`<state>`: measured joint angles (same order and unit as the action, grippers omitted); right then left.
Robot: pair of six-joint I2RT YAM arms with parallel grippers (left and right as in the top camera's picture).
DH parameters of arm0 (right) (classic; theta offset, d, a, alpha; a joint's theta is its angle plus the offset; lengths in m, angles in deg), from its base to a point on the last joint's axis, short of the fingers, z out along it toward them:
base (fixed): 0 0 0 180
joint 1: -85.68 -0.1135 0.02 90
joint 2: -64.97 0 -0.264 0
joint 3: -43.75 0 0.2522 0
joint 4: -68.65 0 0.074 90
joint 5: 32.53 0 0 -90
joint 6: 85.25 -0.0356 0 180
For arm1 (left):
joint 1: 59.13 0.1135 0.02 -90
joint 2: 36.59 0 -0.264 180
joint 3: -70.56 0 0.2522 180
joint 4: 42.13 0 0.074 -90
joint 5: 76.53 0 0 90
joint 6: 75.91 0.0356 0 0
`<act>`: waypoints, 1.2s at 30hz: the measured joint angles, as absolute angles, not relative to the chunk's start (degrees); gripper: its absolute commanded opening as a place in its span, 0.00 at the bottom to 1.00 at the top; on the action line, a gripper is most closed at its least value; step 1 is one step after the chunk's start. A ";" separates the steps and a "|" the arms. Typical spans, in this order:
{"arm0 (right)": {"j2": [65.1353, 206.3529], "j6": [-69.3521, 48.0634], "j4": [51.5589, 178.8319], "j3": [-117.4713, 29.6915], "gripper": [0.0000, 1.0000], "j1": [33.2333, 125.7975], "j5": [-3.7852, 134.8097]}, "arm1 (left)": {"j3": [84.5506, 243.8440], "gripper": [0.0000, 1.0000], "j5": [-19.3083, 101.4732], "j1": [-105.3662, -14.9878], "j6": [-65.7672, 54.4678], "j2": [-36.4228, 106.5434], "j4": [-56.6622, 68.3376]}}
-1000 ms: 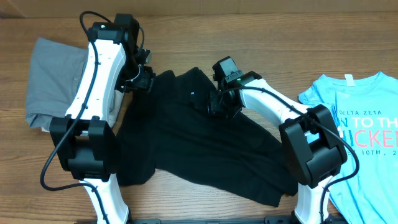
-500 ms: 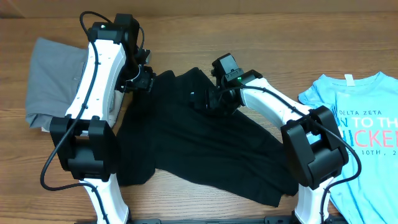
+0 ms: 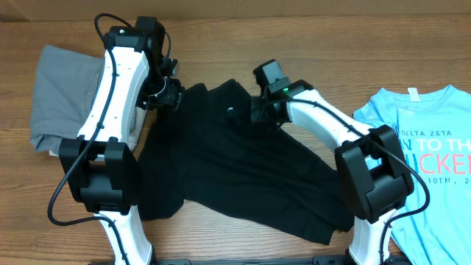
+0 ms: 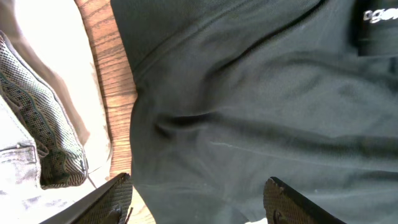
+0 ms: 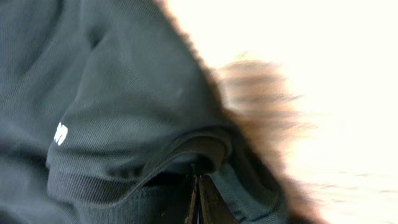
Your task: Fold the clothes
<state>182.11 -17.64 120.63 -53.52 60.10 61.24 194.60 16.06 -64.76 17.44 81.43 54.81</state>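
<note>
A black shirt [image 3: 243, 169] lies spread and rumpled across the middle of the wooden table [image 3: 316, 44]. My left gripper [image 3: 171, 94] hovers over its upper left edge. In the left wrist view that gripper [image 4: 199, 202] is open, its fingertips [image 4: 115, 196] wide apart, with black cloth [image 4: 249, 93] below and between them, not pinched. My right gripper [image 3: 255, 114] sits at the shirt's collar near the top. In the right wrist view it [image 5: 198, 199] is shut, its jaws pressed together on the collar's hem [image 5: 186, 152]. A small white logo [image 5: 60, 134] shows on the fabric.
A folded grey garment [image 3: 59, 96] lies at the far left, partly under my left arm; it also shows beside the shirt's edge [image 4: 37, 124]. A light blue printed T-shirt [image 3: 427, 154] lies at the right edge.
My right gripper has closed on the collar and shifted slightly up and to the right. The left arm and its open jaws have not moved.
</note>
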 measured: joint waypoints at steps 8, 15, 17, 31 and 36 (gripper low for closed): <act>179.80 -17.70 115.34 -57.36 0.04 70.74 59.14 | 194.62 0.71 16.06 -64.76 17.44 81.43 54.79; 179.12 -17.88 110.14 -57.87 0.26 77.87 60.43 | 194.62 0.72 16.06 -64.76 17.44 81.43 54.79; 179.12 -17.68 110.79 -57.87 0.31 78.59 62.27 | 194.62 0.73 16.06 -64.76 17.44 81.43 54.81; 179.47 -14.82 122.16 -57.87 0.53 64.03 73.89 | 194.62 0.75 16.03 -64.76 17.44 81.43 53.96; 182.92 -15.54 118.05 -57.87 0.50 60.38 72.12 | 194.62 0.75 16.06 -64.76 17.46 81.43 53.96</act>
